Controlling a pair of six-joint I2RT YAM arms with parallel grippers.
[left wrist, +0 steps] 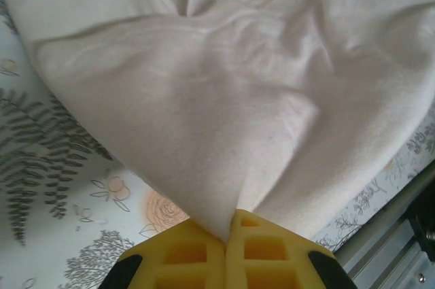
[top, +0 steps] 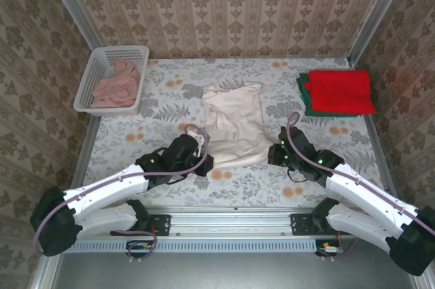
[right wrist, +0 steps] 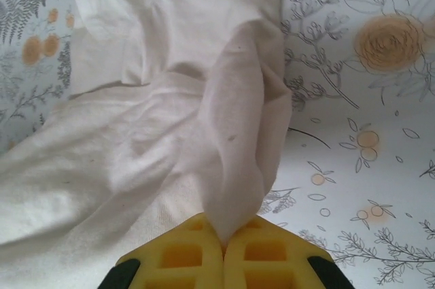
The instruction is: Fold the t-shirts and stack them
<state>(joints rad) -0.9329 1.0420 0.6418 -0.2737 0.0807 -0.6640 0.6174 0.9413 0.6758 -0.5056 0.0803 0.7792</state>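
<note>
Cream-white t-shirt at the centre of the top view, stretched lengthwise on the floral tablecloth, rumpled and partly doubled over itself. At its lower-left corner, left gripper clenched on the hem; at its lower-right corner, right gripper clamped likewise, both arms reaching in from the bottom of the frame. From the left wrist: yellow fingers pressed together at the bottom centre, a pinch of cloth caught between them and fanning out wide toward the top of the frame, patterned tablecloth bare at the lower left. From the right wrist: yellow fingers closed at the bottom centre on a narrow fold of the same shirt, the fold running up the middle of the frame, the rest of the garment bunched across the left half, flowered tablecloth bare on the right. Folded red t-shirt at the upper right of the top view, lying on the dark green t-shirt (only a green border showing along its left and lower edges), well apart from the cream one. White lattice basket at the upper left, holding a heap of pinkish cloth
</note>
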